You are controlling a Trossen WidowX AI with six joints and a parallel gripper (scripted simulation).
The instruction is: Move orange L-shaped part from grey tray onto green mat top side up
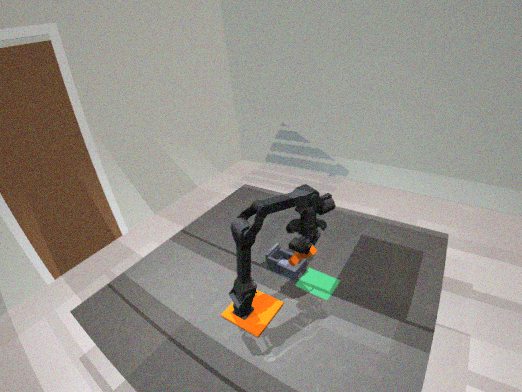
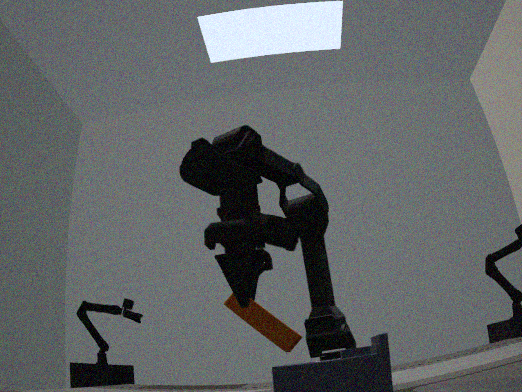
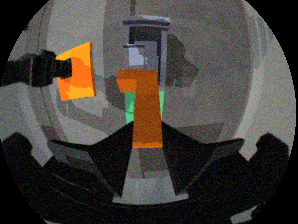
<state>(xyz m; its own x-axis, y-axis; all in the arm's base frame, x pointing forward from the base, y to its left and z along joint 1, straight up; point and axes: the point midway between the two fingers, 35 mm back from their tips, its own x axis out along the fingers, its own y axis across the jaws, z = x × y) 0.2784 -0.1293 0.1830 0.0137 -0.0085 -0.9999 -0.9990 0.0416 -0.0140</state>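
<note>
You have the orange L-shaped part [image 1: 295, 259] [image 2: 269, 326] [image 3: 148, 107] up in the air, clear of the grey tray [image 1: 284, 270] [image 2: 330, 379] [image 3: 148, 20]. It is tilted, its L-shaped end lower and pointing toward the tray, its straight end higher. Your gripper [image 1: 304, 249] [image 2: 244, 303] [image 3: 147, 124] is closed on the part near that raised, straight end, with one finger on each side.

The tray's pocket is open to your view, and the wrist view shows a pale patch inside it. Just beside the tray you can see the green mat [image 1: 318, 283] [image 3: 130, 106]; from the wrist, the part hides the middle of it. The part is not yet down on the mat.

To the other side of the tray, well apart from it, your black arm [image 1: 243, 260] [image 2: 318, 270] [image 3: 39, 72] stands on an orange base plate [image 1: 260, 328] [image 3: 85, 89]. It reaches up and over, so the gripper points down near the tray. Far beyond the tray in the exterior view, you have two more arms [image 2: 93, 327] [image 2: 502, 281], one on either side.
</note>
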